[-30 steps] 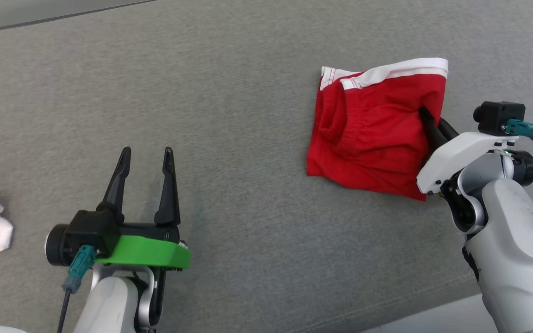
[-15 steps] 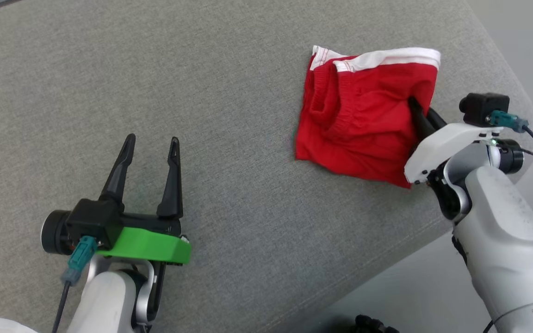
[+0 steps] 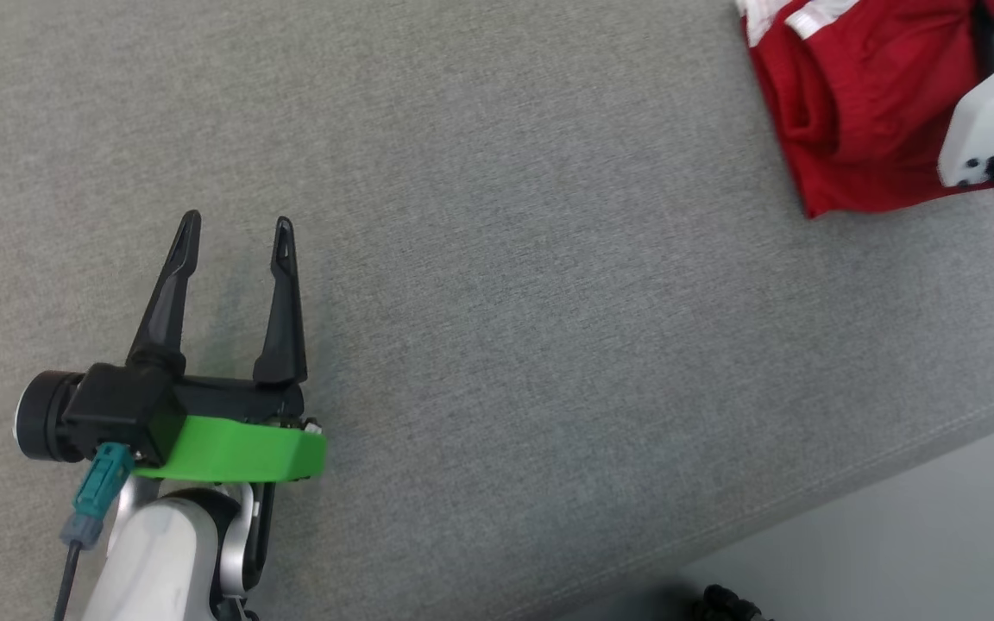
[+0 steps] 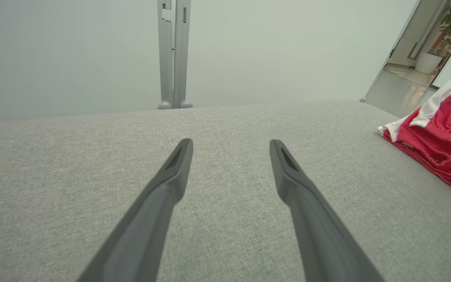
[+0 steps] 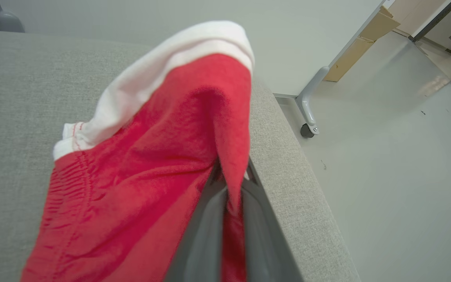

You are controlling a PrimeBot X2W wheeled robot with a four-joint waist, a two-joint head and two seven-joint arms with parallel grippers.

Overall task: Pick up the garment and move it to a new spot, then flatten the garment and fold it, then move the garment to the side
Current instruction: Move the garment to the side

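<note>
Left arm [image 3: 160, 552]: 7 o'clock, pointing toward 12.
Left gripper [image 3: 237, 220]: spread wide, empty.
Right gripper [image 5: 233, 174]: 1 o'clock, clamped on red garment [image 3: 851, 112].

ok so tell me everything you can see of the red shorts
The red shorts look like soft knit cloth, with a white band along one edge and a gathered elastic seam. They lie folded over on the grey upholstered surface, close to its edge. The right gripper is shut on a raised fold of them; the rest lies on the upholstery.
</note>
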